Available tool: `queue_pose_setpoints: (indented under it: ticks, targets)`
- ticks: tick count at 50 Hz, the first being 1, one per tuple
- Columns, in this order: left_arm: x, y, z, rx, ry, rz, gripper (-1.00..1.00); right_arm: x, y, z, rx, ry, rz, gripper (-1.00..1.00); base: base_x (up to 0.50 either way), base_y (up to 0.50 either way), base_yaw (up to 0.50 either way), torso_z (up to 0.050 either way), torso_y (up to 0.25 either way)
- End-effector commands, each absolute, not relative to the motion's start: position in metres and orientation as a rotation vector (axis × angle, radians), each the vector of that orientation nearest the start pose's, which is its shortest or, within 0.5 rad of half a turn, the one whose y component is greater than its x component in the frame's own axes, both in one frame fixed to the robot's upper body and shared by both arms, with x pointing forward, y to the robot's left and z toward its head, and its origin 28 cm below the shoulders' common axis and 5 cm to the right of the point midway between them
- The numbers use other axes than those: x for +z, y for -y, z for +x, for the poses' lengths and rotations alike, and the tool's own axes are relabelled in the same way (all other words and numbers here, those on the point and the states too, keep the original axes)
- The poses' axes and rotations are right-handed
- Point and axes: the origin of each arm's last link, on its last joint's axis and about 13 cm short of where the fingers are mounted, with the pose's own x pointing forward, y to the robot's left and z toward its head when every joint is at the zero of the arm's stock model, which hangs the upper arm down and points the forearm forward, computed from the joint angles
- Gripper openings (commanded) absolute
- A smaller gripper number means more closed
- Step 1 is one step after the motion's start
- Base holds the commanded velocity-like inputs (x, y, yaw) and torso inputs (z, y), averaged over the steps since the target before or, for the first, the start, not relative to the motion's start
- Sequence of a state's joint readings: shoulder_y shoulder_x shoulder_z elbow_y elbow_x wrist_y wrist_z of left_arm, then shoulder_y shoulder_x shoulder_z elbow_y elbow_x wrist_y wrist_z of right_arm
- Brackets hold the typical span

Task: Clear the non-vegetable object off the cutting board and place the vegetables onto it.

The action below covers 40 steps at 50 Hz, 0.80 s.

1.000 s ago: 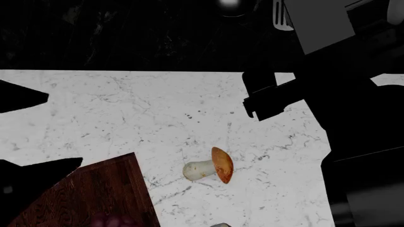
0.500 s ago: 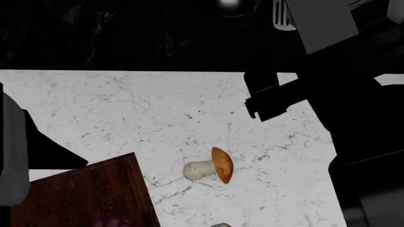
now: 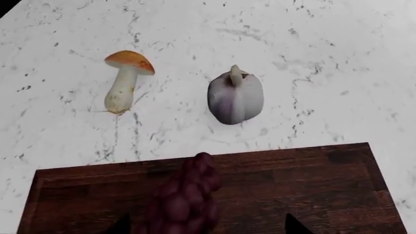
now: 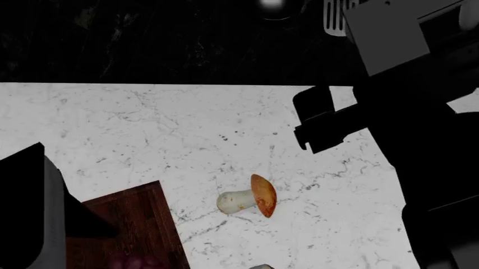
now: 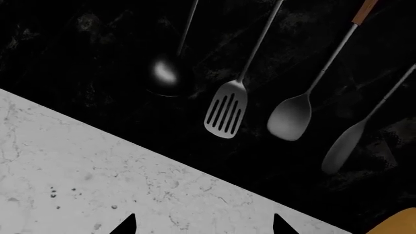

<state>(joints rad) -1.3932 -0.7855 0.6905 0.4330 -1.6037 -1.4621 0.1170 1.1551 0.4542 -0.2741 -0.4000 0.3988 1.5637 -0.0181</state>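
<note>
Dark purple-red grape bunch [image 3: 185, 200] is sat on the big dark reddish-brown wooden cutting board [image 3: 312, 185], near its edge facing the veg. White garlic bulb [image 3: 235, 95] and orange-capped, white-stalked mushroom [image 3: 124, 80] are left on the white marble countertop [image 3: 338, 73], just off that edge.

Step in hand, prob: grapes being approached w/ left gripper [image 3: 204, 225], tips spread apart, nothing held. Next: lowered around the bunch, closed, carried off-board. Right gripper [image 5: 202, 225] is open too, empty, by the hanging steel utensils [image 5: 226, 112].

Sharp flat renders, bright marble countertop [image 4: 165, 129], dark backdrop
</note>
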Motion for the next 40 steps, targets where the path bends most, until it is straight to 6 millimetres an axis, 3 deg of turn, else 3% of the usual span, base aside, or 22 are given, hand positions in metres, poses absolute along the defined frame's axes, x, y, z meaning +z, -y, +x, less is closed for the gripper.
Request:
queue_pose_setpoints:
  ticks: [1,17,39,40]
  targets:
    - [0.28,-0.243,0.233,-1.12,-0.625,0.486,1.0,0.292,0.153,0.282,0.098,-0.165,-0.395,1.0,0.0,0.0,0.0,0.0,0.0]
    - [0.265,-0.242,0.233,-1.118,-0.676,0.481,1.0,0.29,0.152,0.281,0.102,-0.172,-0.393,1.0,0.0,0.0,0.0,0.0,0.0]
    - [0.257,-0.254,0.266,-0.92,-0.657,0.502,1.0,0.28,0.152,0.281,0.107,-0.19,-0.388,1.0,0.0,0.0,0.0,0.0,0.0]
    - [0.258,-0.254,0.266,-0.922,-0.655,0.502,-1.0,0.28,0.153,0.281,0.107,-0.191,-0.388,1.0,0.01,0.0,0.0,0.0,0.0]
